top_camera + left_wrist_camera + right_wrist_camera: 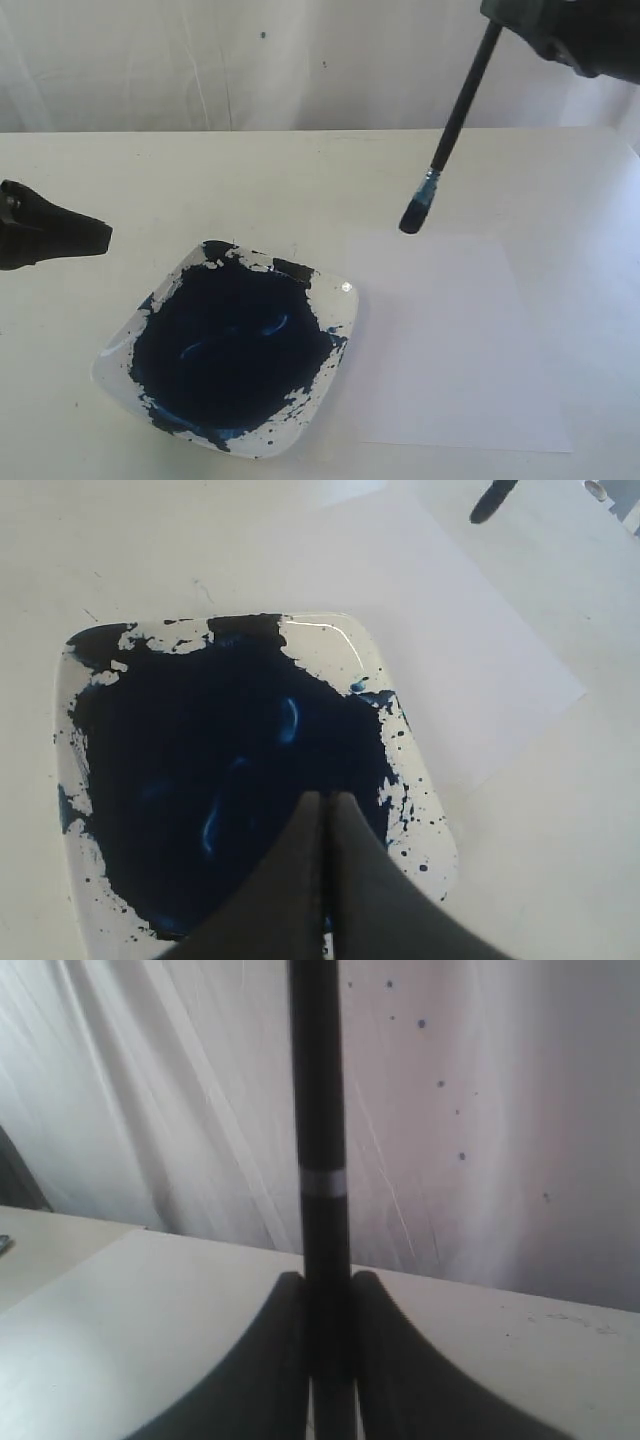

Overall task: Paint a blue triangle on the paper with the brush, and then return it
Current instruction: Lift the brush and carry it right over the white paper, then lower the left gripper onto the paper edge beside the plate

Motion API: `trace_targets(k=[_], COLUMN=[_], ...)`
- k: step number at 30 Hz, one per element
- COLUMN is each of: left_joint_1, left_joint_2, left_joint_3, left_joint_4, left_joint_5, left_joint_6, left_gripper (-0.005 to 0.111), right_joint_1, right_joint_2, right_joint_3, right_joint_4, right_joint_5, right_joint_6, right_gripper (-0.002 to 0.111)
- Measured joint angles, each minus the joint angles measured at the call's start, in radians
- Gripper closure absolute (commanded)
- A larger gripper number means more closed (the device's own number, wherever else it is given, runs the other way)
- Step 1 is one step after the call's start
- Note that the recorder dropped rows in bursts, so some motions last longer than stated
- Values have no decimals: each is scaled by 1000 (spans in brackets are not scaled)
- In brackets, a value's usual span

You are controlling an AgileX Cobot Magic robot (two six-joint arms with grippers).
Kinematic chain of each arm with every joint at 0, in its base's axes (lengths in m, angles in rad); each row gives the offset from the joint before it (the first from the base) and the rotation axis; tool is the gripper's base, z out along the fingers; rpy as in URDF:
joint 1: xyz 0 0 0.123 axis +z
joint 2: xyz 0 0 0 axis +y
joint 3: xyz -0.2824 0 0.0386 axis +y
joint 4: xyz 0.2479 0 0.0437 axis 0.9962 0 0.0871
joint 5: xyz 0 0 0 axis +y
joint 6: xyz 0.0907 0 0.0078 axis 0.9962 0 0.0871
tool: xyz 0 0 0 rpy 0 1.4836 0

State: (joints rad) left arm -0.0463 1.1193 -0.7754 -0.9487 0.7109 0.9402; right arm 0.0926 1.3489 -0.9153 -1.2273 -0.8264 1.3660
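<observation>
My right gripper hangs at the top right, shut on the black handle of the brush. The brush slants down and left, and its blue-stained tip hovers high in the air, well clear of the paper. The sheet is plain white and no blue triangle shows on it. In the right wrist view the handle runs straight up between the closed jaws of my right gripper. My left gripper is shut and empty, left of the plate. In the left wrist view my left gripper sits over the plate.
A white square plate holding a dark blue pool of paint sits just left of the paper, with splatter on its rim. A white curtain hangs behind the cream table.
</observation>
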Motion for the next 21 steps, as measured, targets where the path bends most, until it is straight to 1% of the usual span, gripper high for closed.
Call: trace_targets(k=[3, 5, 6, 7, 9, 12, 14, 15, 16, 17, 19, 21], left_joint_1=[0, 0, 0, 0, 0, 0, 0, -11, -30, -83, -163, -266], left_joint_2=[0, 2, 2, 2, 2, 2, 6, 21, 43, 85, 154, 233], left_joint_3=[0, 0, 0, 0, 0, 0, 0, -4, -10, -28, -50, -80], left_joint_4=[0, -2, -5, -10, -14, -39, -132, -248, -313, -368, -383, -370], left_joint_5=[0, -8, -28, -82, -147, -189, -207, -196, -163, -102, -73, -78], left_joint_6=[0, 0, 0, 0, -4, -19, -26, 19, 66, 111, 131, 141], left_gripper=[107, 107, 107, 107, 107, 107, 107, 107, 107, 107, 107, 107], right_joint_1=[-116, -165, -175, -185, -186, -186, -187, -187, -187, -187, -187, -187], right_joint_2=[0, 0, 0, 0, 0, 0, 0, 8, 14, 28, 38, 42], right_joint_3=[6, 6, 6, 6, 6, 6, 6, 6, 6, 6, 6, 6], right_joint_4=[-72, -80, -80, -82, -84, -86, -86, -86, -84, -84, -84, -84], right_joint_5=[-92, -111, -113, -113, -113, -105, -101, -101, -103, -108, -115, -123], right_joint_6=[38, 45, 45, 47, 47, 47, 47, 47, 47, 47, 47, 47], right_gripper=[108, 108, 108, 108, 108, 108, 108, 108, 108, 108, 108, 108])
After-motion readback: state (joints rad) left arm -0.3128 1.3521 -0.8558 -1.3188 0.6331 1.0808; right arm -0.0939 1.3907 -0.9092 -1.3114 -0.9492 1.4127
